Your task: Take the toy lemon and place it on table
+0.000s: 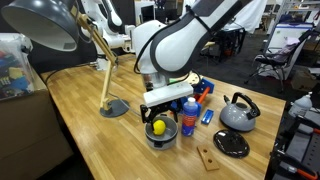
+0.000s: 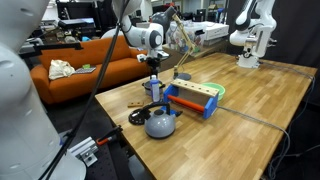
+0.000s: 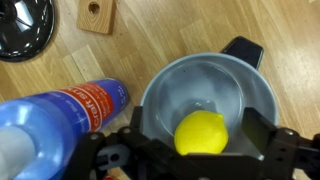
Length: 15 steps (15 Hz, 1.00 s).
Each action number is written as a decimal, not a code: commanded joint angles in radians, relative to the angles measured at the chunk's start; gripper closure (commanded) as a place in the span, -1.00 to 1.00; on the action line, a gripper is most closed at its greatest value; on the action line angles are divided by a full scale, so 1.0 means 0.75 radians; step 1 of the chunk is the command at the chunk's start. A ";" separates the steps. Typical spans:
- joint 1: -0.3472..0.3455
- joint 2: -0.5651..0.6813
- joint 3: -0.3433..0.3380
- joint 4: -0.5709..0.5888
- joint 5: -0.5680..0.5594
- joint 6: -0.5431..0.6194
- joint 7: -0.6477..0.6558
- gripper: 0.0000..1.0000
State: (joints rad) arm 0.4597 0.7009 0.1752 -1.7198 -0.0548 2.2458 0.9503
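The toy lemon (image 1: 158,127) lies inside a grey metal pot (image 1: 161,138) on the wooden table (image 1: 95,140). In the wrist view the lemon (image 3: 201,133) rests on the pot's floor near the front wall of the pot (image 3: 190,75). My gripper (image 1: 160,112) hangs just above the pot. Its fingers (image 3: 200,138) are spread wide on either side of the lemon, with a gap on each side. The gripper is open and holds nothing.
A blue bottle (image 1: 190,112) stands right beside the pot and shows in the wrist view (image 3: 60,115). A grey kettle (image 1: 238,113), a black lid (image 1: 231,144), a wooden block (image 1: 207,157), a blue and orange toy box (image 2: 193,100) and a desk lamp (image 1: 108,75) are nearby.
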 commanded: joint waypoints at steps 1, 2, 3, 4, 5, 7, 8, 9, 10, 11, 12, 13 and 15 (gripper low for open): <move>0.021 0.001 -0.022 0.007 0.019 -0.004 -0.011 -1.00; 0.022 0.007 -0.022 0.014 0.020 -0.006 -0.012 -1.00; 0.023 0.013 -0.023 0.023 0.019 -0.009 -0.012 -1.00; 0.025 0.022 -0.024 0.036 0.018 -0.015 -0.013 -1.00; 0.029 0.030 -0.027 0.049 0.016 -0.020 -0.011 -1.00; 0.032 0.054 -0.035 0.084 0.012 -0.034 -0.008 -1.00; 0.032 0.066 -0.038 0.100 0.013 -0.043 -0.010 -1.00; 0.029 0.079 -0.039 0.117 0.016 -0.051 -0.014 -1.00; 0.028 0.094 -0.042 0.135 0.018 -0.056 -0.015 -1.00; 0.028 0.111 -0.045 0.153 0.019 -0.062 -0.016 -1.00; 0.028 0.125 -0.047 0.169 0.019 -0.068 -0.017 -1.00; 0.029 0.142 -0.049 0.189 0.019 -0.074 -0.020 -1.00; 0.031 0.173 -0.048 0.226 0.021 -0.089 -0.024 -1.00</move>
State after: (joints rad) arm 0.4680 0.7975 0.1527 -1.6104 -0.0548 2.2277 0.9505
